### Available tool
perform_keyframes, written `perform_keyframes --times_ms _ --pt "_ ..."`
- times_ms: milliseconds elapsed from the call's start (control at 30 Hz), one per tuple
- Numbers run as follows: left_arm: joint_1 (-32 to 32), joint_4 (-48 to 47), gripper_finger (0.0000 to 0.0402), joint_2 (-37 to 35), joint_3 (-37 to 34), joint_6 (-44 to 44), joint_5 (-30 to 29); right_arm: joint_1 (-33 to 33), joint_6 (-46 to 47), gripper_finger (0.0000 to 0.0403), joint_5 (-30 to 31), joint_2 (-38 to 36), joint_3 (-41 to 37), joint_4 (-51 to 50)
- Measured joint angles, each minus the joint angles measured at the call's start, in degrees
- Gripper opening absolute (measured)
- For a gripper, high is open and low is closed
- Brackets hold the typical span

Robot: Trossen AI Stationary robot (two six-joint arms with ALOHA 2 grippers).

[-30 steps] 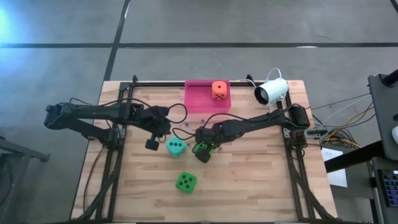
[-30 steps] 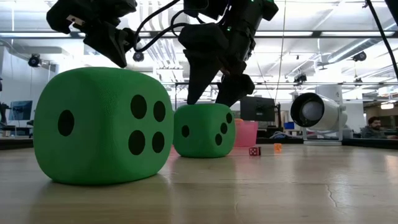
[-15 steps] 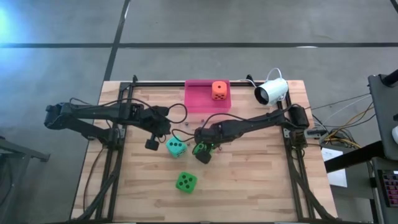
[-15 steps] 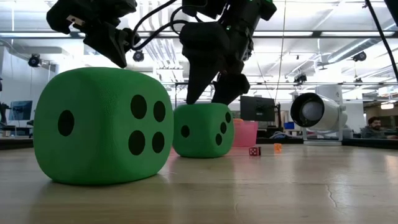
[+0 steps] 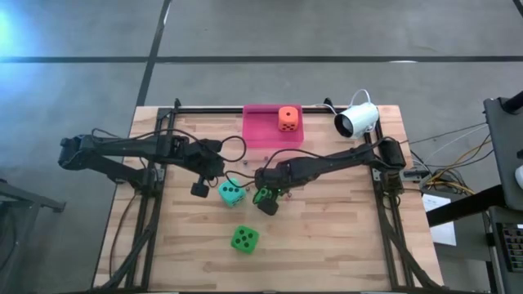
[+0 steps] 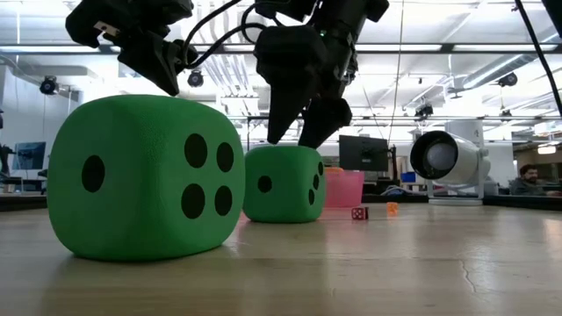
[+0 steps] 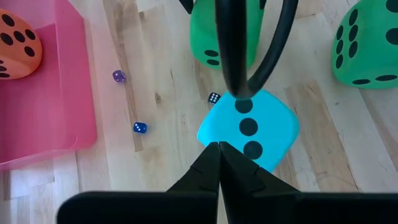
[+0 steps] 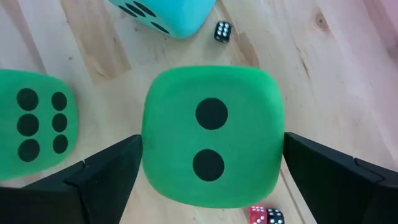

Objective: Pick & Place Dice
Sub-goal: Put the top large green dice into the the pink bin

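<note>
My right gripper (image 8: pixel 211 177) is open and points down over a bright green die (image 8: pixel 211 134) that rests on the table near its middle (image 5: pixel 261 195); its fingers stand on either side of the die's top. My left gripper (image 7: pixel 219 148) is shut and hovers just left of the teal die (image 7: pixel 249 127), which lies on the wood (image 5: pixel 231 193). A second green die (image 5: pixel 244 238) sits nearer the near edge. The orange die (image 5: pixel 288 119) lies in the pink tray (image 5: pixel 260 131). My right gripper comes at the green die from above, one finger (image 8: pixel 106 177) by each of two opposite sides of its top. The finger edges lie flush with the die's outline; I cannot tell whether they touch. The die stands on the table.
A white camera (image 5: pixel 357 120) lies at the far right of the table. Several tiny dice (image 7: pixel 139 127) are scattered on the wood between the tray and the big dice. Black frame rails run along the left and right sides. Bare wood lies toward the near right.
The right gripper has shifted slightly above the green die, and in the low view the die beneath it has turned a little. The left arm has kept still.
</note>
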Motion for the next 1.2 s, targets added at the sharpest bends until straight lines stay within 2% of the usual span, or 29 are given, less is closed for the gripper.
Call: perform_keyframes --times_ms 667,1200 --pt "0.02 0.0 0.0008 0.0 0.0 -0.26 -0.02 1.03 -8.78 0.038 1.5 0.36 0.95 0.29" --pt "0.02 -0.01 0.0008 0.0 -0.02 -0.29 -0.02 1.2 -10.64 0.038 1.62 2.15 1.12 1.16"
